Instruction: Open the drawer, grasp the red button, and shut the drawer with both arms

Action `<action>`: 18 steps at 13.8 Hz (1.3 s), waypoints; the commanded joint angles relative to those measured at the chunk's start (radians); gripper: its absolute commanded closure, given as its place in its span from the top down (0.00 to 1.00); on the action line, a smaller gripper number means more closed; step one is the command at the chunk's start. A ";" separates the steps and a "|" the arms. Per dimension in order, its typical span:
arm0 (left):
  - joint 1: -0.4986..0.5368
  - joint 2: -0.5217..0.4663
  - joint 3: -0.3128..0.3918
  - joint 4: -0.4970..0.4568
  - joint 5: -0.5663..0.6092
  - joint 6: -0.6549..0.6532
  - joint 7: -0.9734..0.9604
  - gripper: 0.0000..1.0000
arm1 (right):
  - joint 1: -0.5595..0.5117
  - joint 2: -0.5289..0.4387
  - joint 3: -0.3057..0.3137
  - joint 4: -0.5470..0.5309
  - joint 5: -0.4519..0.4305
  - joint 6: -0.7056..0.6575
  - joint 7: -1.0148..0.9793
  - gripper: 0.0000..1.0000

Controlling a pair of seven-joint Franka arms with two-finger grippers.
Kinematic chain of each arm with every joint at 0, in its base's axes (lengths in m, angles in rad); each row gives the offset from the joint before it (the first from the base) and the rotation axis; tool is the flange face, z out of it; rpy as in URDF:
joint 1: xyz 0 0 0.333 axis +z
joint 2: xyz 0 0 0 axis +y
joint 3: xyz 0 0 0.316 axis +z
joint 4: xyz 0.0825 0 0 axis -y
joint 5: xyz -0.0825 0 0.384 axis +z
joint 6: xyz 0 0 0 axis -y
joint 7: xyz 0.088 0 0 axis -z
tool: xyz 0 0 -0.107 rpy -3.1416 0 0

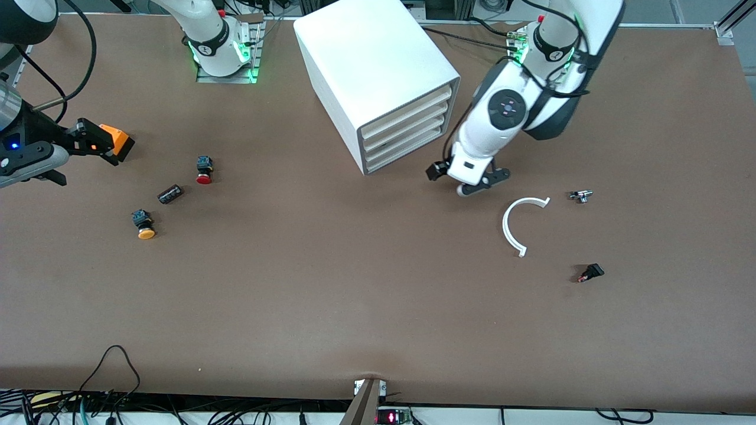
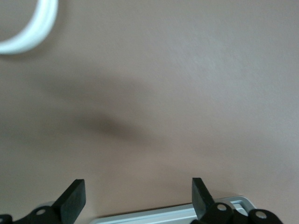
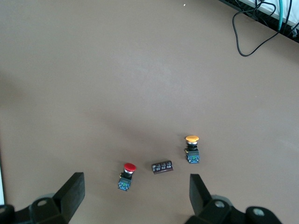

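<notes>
The left gripper (image 1: 472,180) hangs low over bare table near the front of the white cabinet (image 1: 378,77). Its fingers (image 2: 74,198) are spread wide with nothing between them. Only the tips show in its own wrist view, and a bit of the white curved piece (image 1: 512,227) is cut off at the edge there.

The right gripper (image 1: 88,141) is up high at the right arm's end of the table, partly cut off in the front view. Its fingers (image 3: 72,191) are wide apart too, and it holds nothing.

All four drawers look pushed in. I cannot tell which drawer (image 1: 407,121) is the one to open.

The button (image 1: 204,170) with the red cap lies on the table, not in a drawer. Beside it lie a dark brown cylinder (image 1: 170,193) and an orange-capped button (image 1: 143,225), all a little apart.

Two small dark parts (image 1: 581,196) (image 1: 590,273) lie toward the left arm's end, too small to make out.
</notes>
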 commanded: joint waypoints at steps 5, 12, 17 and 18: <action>0.056 -0.078 0.106 0.079 -0.011 -0.209 0.256 1.00 | -0.008 0.011 0.005 0.027 0.000 -0.012 -0.008 0.99; 0.119 -0.127 0.229 0.222 0.045 -0.452 0.517 1.00 | -0.008 0.011 0.005 0.027 0.002 -0.012 -0.007 0.99; 0.216 -0.154 0.246 0.306 0.120 -0.546 0.657 1.00 | -0.008 0.011 0.005 0.027 0.002 -0.012 -0.007 0.99; 0.231 -0.154 0.246 0.340 0.130 -0.583 0.666 1.00 | -0.008 0.012 0.005 0.027 0.003 -0.011 -0.007 0.99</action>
